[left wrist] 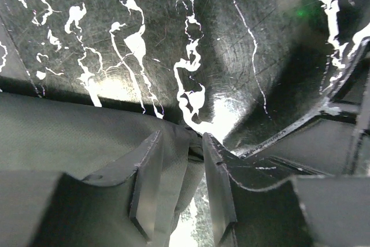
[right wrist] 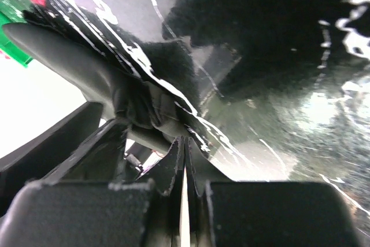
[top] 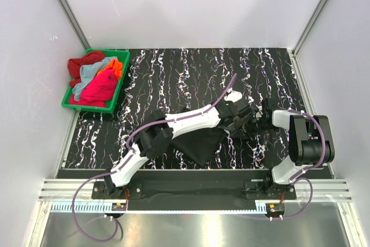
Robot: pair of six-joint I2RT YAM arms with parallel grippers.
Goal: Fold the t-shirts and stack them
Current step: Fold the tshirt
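Right end effector [right wrist: 185, 143] pinches black t-shirt [top: 199, 143]; left end effector [left wrist: 180, 138] straddles it, grip unclear.

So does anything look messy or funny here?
The soft black cloth t-shirt lies bunched and crooked, not flat. In the green plastic bin, the other shirts are a jumbled heap, and the red cloth t-shirt hangs over the rim.

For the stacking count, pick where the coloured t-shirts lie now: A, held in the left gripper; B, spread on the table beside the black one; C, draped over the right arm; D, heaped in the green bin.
D: the coloured t-shirts sit bunched inside the green bin at the far left, apart from the black t-shirt.
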